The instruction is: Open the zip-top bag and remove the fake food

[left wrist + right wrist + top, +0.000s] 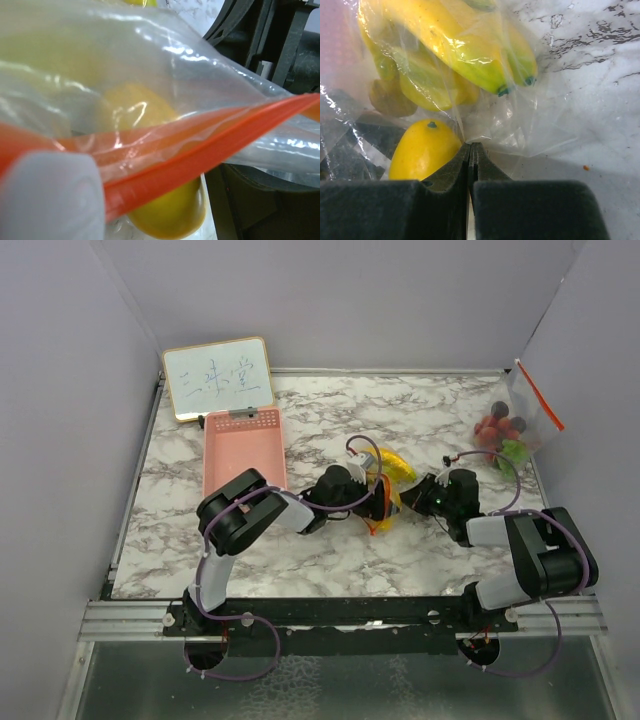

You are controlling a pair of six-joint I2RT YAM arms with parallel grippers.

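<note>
Both arms reach inward from the near edge and meet over the middle of the marble table, on either side of the zip-top bag.

**Left arm**: folded low over the table, its forearm runs rightward past the near end of the pink basket. The left gripper sits at the bag's near, orange-edged end. In the wrist view the orange zip strip crosses the frame on a slant, very near the lens, and one pale, blurred finger lies against it at the lower left. This gripper is spread wide, not pinching.

**Right arm**: elbow at the near right, forearm angled leftward and low. The right gripper has its pads pressed together, and the bag's clear film gathers into the seam at their tips, pinched there.

**Fake food:** the banana lies inside the bag with other yellow-green pieces. The lemon lies just beside the right fingertips, under the film.

**Far right corner:** a second bag leans against the wall, with a red berry cluster, a green piece and dark purple bits at its foot. A whiteboard stands behind the basket.
</note>
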